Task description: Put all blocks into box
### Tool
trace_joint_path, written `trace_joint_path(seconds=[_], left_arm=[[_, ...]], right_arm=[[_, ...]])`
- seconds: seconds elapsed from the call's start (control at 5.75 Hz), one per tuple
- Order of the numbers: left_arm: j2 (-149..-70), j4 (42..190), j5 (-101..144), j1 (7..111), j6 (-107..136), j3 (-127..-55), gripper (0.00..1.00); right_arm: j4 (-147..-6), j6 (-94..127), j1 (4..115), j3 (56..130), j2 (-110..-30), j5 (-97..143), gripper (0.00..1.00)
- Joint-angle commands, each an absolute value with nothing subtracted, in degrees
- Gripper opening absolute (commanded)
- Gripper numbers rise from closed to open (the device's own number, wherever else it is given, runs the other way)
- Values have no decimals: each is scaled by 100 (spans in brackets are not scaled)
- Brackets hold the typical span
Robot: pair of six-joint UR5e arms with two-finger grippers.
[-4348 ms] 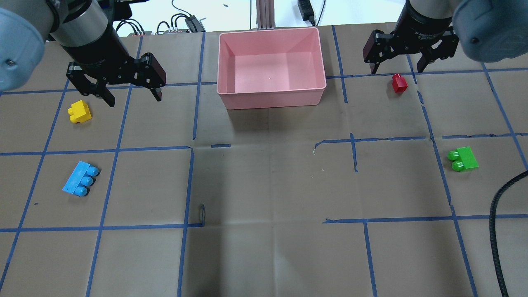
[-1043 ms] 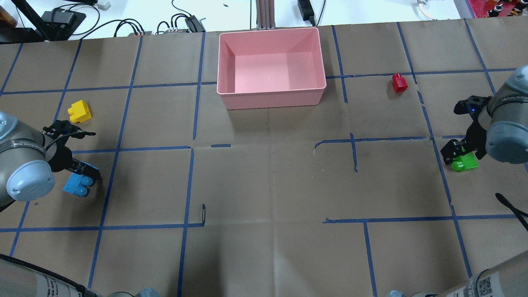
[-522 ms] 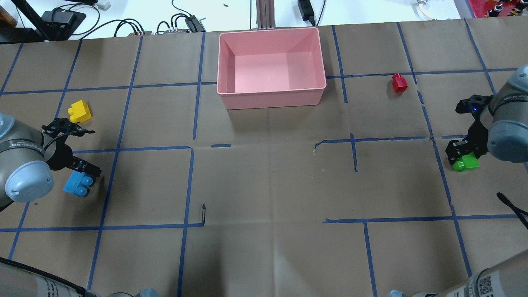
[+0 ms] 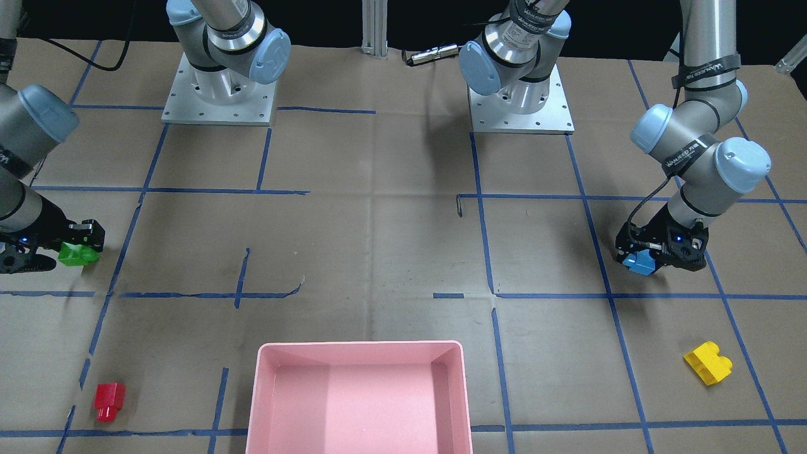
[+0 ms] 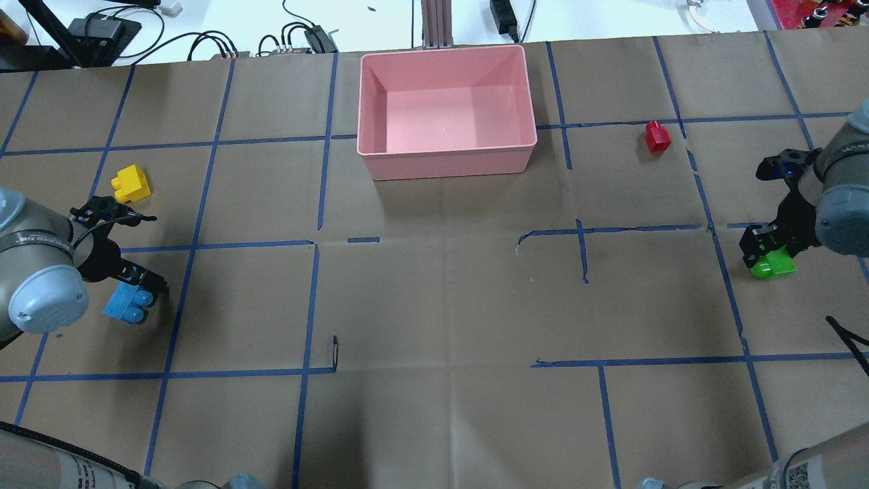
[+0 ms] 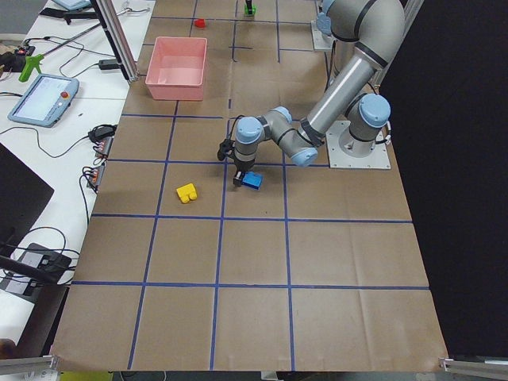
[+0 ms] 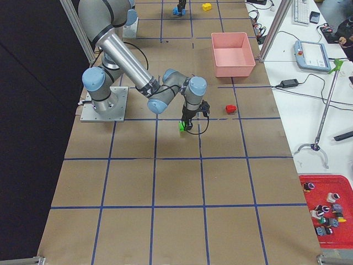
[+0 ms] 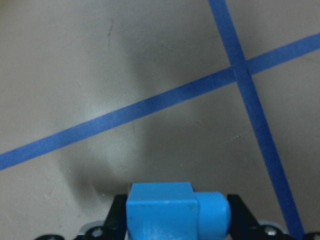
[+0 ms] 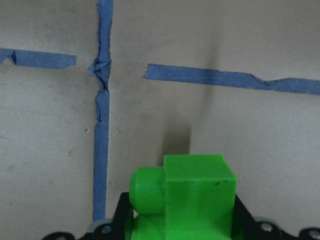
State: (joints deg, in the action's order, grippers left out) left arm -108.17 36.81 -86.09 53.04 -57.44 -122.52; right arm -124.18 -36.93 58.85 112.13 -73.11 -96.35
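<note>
Down at the table's (image 5: 441, 305) left edge, the left arm (image 5: 41, 272) bends low with its wrist turned straight down. The left gripper (image 5: 139, 288) is closing around the light blue brick (image 5: 127, 305). In the wrist view its black fingers (image 8: 117, 220) stand on both sides of the brick, whose rounded studs point sideways.

The right arm (image 5: 838, 204) is folded the same way at the opposite edge. The right gripper (image 5: 766, 255) pinches the green brick (image 5: 774, 265) between its fingers (image 9: 122, 215), with a stud facing sideways.

Whether either brick is clear of the table cannot be told.

The yellow brick (image 5: 131, 185) lies on the table near the left gripper, apart from it. The red brick (image 5: 656, 136) sits well beyond the right gripper, to the right of the pink box (image 5: 448, 166), which holds no bricks.
</note>
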Motion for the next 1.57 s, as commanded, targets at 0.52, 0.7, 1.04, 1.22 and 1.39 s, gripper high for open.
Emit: trace_joint_path(seconds=[0.52, 0.7, 1.04, 1.22, 1.39], left_arm=[[-10732, 3911, -8657, 5317, -5748, -12199, 29], [-10723, 3955, -8657, 5317, -5739, -12182, 18], [-10574, 4068, -8666, 5317, -5730, -12164, 10], [-10373, 4339, -8666, 5317, -5713, -12129, 8], [-10267, 4646, -8666, 5317, -5687, -11964, 8]], right_arm=[[-11628, -4142, 7756, 8242, -7114, -7909, 7], [-11802, -3826, 8405, 7705, -6719, -7466, 7], [-12813, -3230, 9348, 6756, -5438, -7321, 7], [-12954, -2712, 9673, 6419, -5014, -7321, 8], [-13190, -2385, 9929, 6503, -4871, -7321, 6]])
